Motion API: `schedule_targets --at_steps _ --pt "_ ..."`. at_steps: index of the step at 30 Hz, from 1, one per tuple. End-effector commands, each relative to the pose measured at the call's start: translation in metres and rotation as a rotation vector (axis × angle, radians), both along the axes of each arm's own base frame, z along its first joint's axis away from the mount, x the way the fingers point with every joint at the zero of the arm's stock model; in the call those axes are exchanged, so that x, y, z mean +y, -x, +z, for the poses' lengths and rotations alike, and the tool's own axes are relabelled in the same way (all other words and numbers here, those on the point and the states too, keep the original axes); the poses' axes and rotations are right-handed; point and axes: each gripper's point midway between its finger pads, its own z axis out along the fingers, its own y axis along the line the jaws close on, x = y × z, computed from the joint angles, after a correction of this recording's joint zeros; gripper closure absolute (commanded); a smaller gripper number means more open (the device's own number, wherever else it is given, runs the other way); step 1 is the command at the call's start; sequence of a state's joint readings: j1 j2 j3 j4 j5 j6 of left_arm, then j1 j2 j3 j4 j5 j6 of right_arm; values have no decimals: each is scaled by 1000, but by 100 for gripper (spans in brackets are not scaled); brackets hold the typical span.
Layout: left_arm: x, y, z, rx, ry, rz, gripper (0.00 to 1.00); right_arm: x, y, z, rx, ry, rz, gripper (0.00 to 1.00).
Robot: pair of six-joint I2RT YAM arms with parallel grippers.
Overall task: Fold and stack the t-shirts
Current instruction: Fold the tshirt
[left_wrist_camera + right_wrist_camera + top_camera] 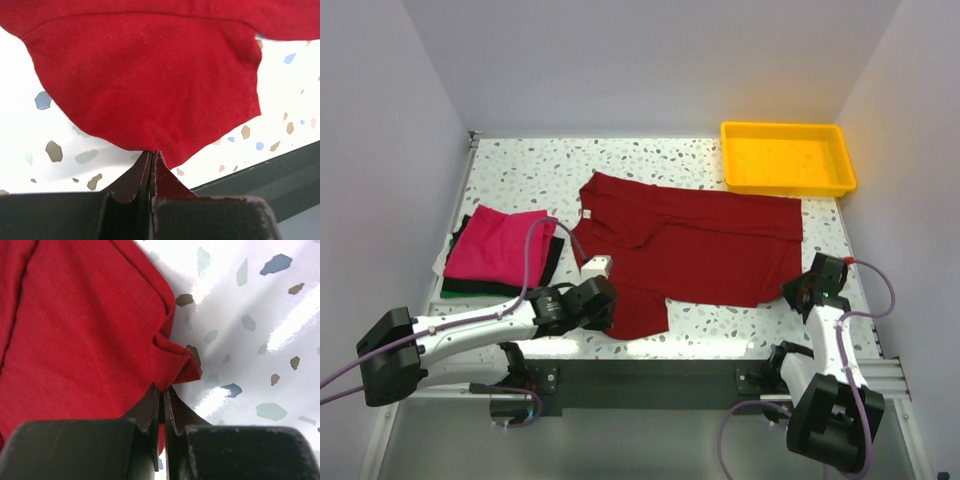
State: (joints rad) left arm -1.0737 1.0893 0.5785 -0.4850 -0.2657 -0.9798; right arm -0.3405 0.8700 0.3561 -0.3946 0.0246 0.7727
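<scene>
Nearest us, at the near edge of the table, the jaws of the left arm are pressed tight together on the edge of the crimson t-shirt. They pinch a stitched hem on the shirt's left part, and in the left wrist view the cloth fans out from the tips over the speckled top. The jaws of the right arm, toward the near right corner, are likewise closed on the same shirt. They nip its near right corner, where the hem bunches into small folds just ahead of the tips. We see the crimson t-shirt spread across the middle of the table, its collar toward the left edge and its far side running toward the right edge, with one flap reaching down close to the near edge. Along the left edge a folded pink t-shirt rests on top of a folded dark green t-shirt, only a narrow gap from the crimson one. In the far right corner sits a yellow tray.
</scene>
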Motion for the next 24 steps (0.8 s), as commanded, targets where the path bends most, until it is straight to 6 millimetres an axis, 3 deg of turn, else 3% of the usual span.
schedule_targets --at_steps 1,9,17,24 --pt "-18 -15 28 -70 66 -12 100 4 -13 22 -32 4 81 100" --pt "-28 -50 56 -148 55 23 100 5 -24 36 -31 21 161 100" --pt "-31 -108 82 -223 118 83 100 -1 -40 36 23 23 205 100" --pt "-29 -156 104 -294 136 124 100 -1 -68 45 11 32 221 100"
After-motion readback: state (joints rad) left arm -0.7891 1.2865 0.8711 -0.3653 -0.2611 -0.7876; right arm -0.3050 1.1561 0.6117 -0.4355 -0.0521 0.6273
